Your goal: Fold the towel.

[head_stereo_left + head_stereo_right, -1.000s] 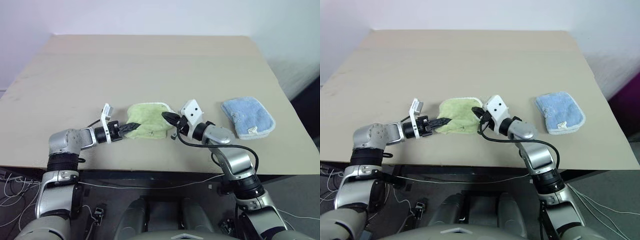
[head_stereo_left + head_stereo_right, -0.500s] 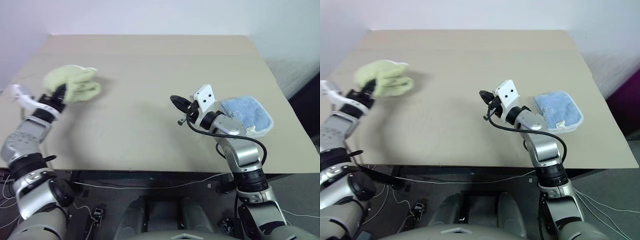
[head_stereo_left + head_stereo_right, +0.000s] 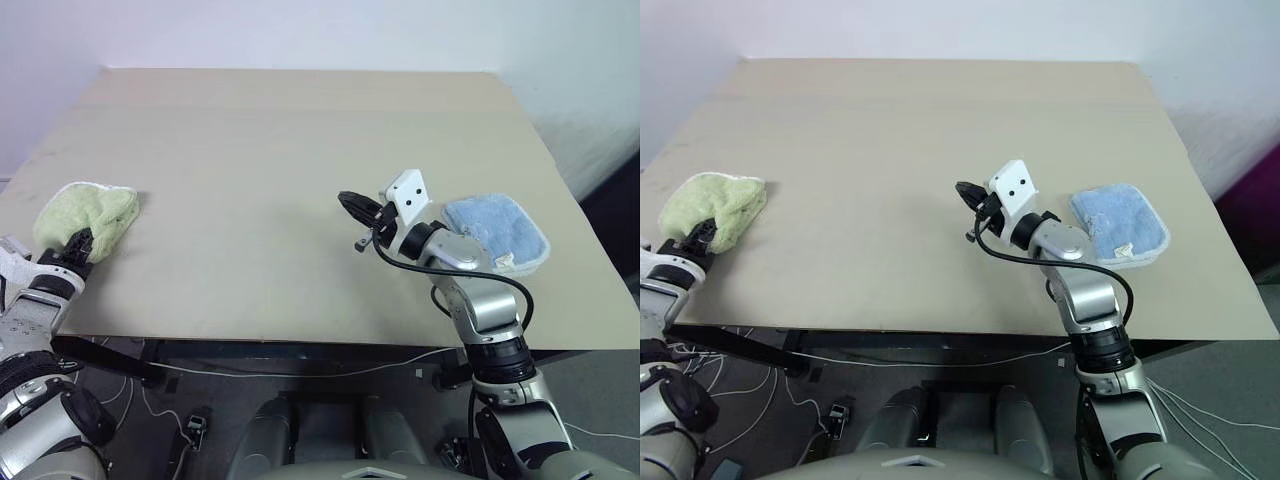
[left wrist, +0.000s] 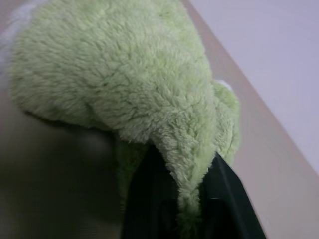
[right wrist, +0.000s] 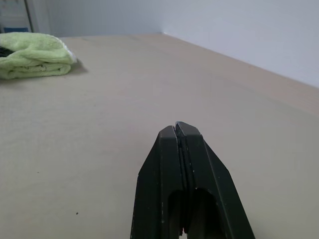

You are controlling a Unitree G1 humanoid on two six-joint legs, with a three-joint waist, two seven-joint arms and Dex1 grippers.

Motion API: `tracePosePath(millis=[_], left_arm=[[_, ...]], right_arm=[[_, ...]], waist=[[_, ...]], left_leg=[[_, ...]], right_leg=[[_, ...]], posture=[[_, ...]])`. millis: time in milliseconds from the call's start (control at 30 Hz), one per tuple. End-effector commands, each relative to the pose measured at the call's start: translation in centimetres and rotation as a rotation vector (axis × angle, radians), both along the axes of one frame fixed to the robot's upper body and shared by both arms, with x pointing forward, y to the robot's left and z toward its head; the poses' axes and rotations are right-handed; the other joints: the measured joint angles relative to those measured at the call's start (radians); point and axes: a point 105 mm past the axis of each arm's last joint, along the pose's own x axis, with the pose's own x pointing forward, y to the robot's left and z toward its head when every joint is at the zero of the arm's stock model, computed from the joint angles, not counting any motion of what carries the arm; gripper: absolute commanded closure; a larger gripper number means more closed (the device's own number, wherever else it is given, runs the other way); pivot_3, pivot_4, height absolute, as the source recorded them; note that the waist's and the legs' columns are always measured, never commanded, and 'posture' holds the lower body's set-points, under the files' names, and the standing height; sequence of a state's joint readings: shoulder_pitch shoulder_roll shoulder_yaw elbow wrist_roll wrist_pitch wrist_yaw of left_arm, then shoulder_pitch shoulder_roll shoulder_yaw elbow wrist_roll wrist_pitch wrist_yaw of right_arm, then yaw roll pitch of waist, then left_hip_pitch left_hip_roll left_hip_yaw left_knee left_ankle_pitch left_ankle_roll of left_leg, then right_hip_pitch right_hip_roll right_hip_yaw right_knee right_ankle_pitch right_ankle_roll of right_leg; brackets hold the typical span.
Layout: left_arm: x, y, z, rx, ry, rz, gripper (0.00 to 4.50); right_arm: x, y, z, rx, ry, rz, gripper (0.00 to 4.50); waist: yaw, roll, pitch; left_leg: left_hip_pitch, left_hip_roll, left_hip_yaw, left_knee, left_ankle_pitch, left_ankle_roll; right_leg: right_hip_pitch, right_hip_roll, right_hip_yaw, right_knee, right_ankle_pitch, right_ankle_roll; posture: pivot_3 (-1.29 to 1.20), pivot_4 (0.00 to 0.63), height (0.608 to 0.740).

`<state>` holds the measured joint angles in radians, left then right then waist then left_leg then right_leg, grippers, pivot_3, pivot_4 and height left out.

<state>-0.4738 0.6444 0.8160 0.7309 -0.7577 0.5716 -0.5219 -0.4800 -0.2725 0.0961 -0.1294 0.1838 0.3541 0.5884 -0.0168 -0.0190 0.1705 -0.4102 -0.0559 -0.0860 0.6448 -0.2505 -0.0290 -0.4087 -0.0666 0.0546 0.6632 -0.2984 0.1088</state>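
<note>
The towel [image 3: 88, 216] lies bunched at the far left edge of the worktop [image 3: 300, 150]. My left tool [image 3: 78, 243] sits at its near end, a fold of cloth between its fingers in a loose pinch. My right tool [image 3: 350, 203], clenched and empty, hovers mid-worktop, well apart from the towel, beside the blue towel [image 3: 497, 233]. The left arm is nearer.

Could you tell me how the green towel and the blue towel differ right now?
The green towel lies at the table's left edge with the left gripper on its near fold; the blue towel lies untouched at the right. Green is bunched, blue flat. Both are folded terry cloth.
</note>
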Motion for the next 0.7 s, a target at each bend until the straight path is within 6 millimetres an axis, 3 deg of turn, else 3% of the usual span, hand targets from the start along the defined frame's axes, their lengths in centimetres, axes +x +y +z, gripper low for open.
tracePosePath(millis=[33,300,400,467,600,700], left_arm=[[-0.3,-0.2,1.9,0.011,-0.071,-0.029,2.57],[-2.9,0.5,1.2,-0.020,-0.049,-0.023,0.05],[-3.7,-0.9,0.4,0.001,0.006,-0.090,0.02],[-4.1,-2.9,-0.1,0.044,0.044,-0.178,0.02],[-3.4,-9.0,0.4,0.203,0.061,-0.393,0.02],[-2.0,-12.4,1.6,0.377,0.022,-0.470,0.02]], right_arm=[[-0.4,0.4,1.3,0.016,-0.058,0.024,4.50],[-0.6,0.0,0.9,0.012,-0.050,0.012,4.50],[-0.5,-0.2,0.9,0.010,-0.049,0.011,4.50],[-0.4,-0.3,0.9,0.009,-0.049,0.010,4.50],[-0.1,-0.5,0.9,0.005,-0.048,0.006,4.50],[0.3,-1.1,1.0,0.004,-0.047,-0.014,4.50]], waist=[[0.000,0.000,0.000],[-0.004,0.000,0.000],[-0.003,0.000,0.000],[0.000,0.000,0.000],[0.007,0.000,0.000],[0.006,0.000,0.000]], left_leg=[[0.000,0.000,0.000,0.000,0.000,0.000],[0.000,0.000,0.000,-0.001,0.000,0.000],[0.000,0.000,0.000,-0.001,0.000,0.000],[0.000,0.000,0.000,-0.001,0.000,0.000],[0.000,0.000,0.000,-0.001,0.000,0.000],[0.001,-0.001,0.000,-0.001,0.000,0.000]], right_leg=[[0.000,0.000,0.000,0.000,0.000,0.000],[0.000,0.000,0.001,0.000,0.000,0.000],[0.000,0.000,0.001,0.000,0.000,0.000],[0.000,0.000,0.001,0.000,0.000,0.000],[0.001,-0.001,0.000,-0.001,0.000,0.000],[0.002,-0.002,0.000,-0.001,0.000,0.000]], posture=[[0.00,0.150,0.740],[0.00,0.150,0.740],[0.00,0.150,0.740],[0.00,0.150,0.740],[0.00,0.150,0.740],[0.00,0.150,0.740]])
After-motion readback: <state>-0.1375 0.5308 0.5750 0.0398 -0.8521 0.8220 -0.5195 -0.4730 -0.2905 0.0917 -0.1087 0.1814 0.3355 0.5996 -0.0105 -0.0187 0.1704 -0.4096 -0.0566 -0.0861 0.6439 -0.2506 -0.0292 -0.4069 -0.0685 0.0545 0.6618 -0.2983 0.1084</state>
